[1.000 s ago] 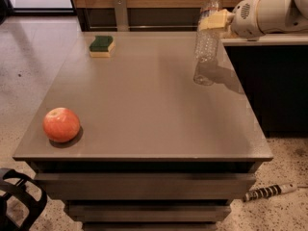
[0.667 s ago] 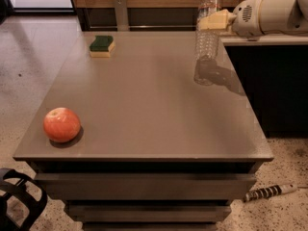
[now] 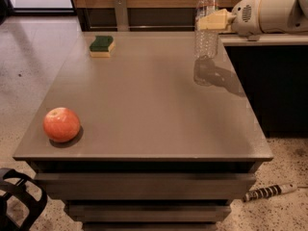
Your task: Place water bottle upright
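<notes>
Camera view, nearest first: you have an apple (image 3: 61, 124) at the front left corner of the table (image 3: 144, 95) and a sponge (image 3: 102, 46) at the far left, both well apart from the work. At the far right edge, the bottle (image 3: 206, 37) stands upright in the grip of the gripper (image 3: 211, 20). Its two pale fingers are closed on the bottle just below the neck, where the label sits, and the arm (image 3: 269, 13) reaches in from the right.

What has changed: little; a second ago the bottle's base sat about as low, close to or on the tabletop. Now it is still low, its cap at the top edge of the view, and its dark shadow (image 3: 208, 73) lies on the surface below it, running on from the base. The apple and sponge have not moved.

For you, that means the bottle is already vertical but probably not yet set down. The placement seems to need a straight lowering onto the table before you let go; it is close to the right edge.
</notes>
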### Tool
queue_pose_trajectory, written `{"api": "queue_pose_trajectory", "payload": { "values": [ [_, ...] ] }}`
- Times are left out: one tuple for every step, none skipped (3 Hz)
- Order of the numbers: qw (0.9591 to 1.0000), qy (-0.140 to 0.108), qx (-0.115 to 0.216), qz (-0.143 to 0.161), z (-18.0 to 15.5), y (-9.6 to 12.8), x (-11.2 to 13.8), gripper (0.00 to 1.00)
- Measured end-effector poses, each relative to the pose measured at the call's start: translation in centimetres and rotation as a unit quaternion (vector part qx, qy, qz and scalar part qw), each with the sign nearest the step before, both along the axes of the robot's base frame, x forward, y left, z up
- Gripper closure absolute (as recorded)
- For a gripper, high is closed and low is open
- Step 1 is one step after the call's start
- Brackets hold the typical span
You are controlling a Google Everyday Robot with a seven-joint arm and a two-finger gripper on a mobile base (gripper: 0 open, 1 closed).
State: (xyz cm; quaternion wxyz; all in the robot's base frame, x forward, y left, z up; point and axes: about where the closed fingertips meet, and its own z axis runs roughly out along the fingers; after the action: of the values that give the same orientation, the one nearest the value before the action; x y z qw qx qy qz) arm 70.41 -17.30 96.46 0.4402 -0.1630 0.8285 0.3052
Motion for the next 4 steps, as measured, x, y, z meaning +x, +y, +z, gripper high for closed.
{"api": "queue_pose_trajectory", "payload": {
  "values": [
    [0.9971, -0.050, -0.032, 0.047, 1.0, 0.6, -1.0, 1.00],
    [0.9886, -0.101, -0.059, 0.095, 1.6, 0.8, -1.8, 1.00],
    [0.9779, -0.144, -0.062, 0.138, 1.1, 1.0, -2.2, 1.00],
    [0.9648, -0.189, -0.060, 0.173, 0.1, 1.5, -2.7, 1.00]
  ]
}}
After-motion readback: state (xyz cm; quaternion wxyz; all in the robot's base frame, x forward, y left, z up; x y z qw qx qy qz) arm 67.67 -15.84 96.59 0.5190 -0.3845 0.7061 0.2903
